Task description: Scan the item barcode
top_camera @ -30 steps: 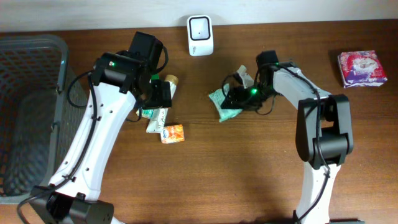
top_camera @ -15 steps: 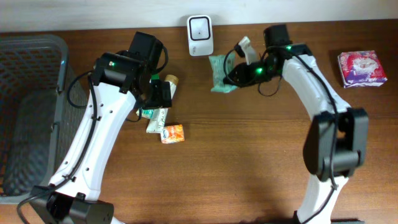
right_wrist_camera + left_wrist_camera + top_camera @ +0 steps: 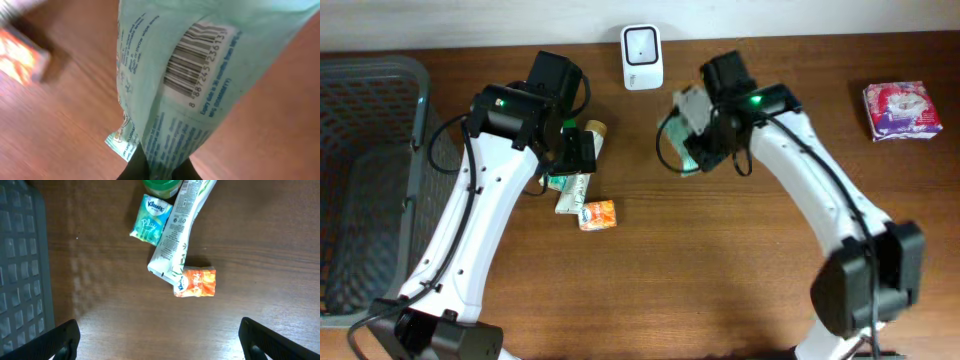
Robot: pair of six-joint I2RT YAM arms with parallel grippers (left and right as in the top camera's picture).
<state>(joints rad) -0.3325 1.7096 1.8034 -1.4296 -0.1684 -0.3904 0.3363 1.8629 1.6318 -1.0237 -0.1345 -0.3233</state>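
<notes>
My right gripper (image 3: pixel 157 167) is shut on a mint-green soft packet (image 3: pixel 200 75), pinching its lower edge. The packet's barcode (image 3: pixel 192 60) faces the right wrist camera. From overhead the packet (image 3: pixel 677 143) hangs above the table, below and to the right of the white scanner (image 3: pixel 642 57) at the back edge. My left gripper (image 3: pixel 160 342) is open, with nothing between its fingers (image 3: pixel 55 340); it hovers over a small pile of items.
The pile holds a teal tissue pack (image 3: pixel 151 224), a white tube (image 3: pixel 177 235), an orange sachet (image 3: pixel 196 282) and a green-lidded jar (image 3: pixel 161 186). A grey basket (image 3: pixel 365 180) stands at the left. A pink packet (image 3: pixel 900 110) lies far right.
The right gripper closed on the green packet, lifted it off the table toward the scanner, then turned and shifted it slightly away from the scanner. The left arm stayed still.
</notes>
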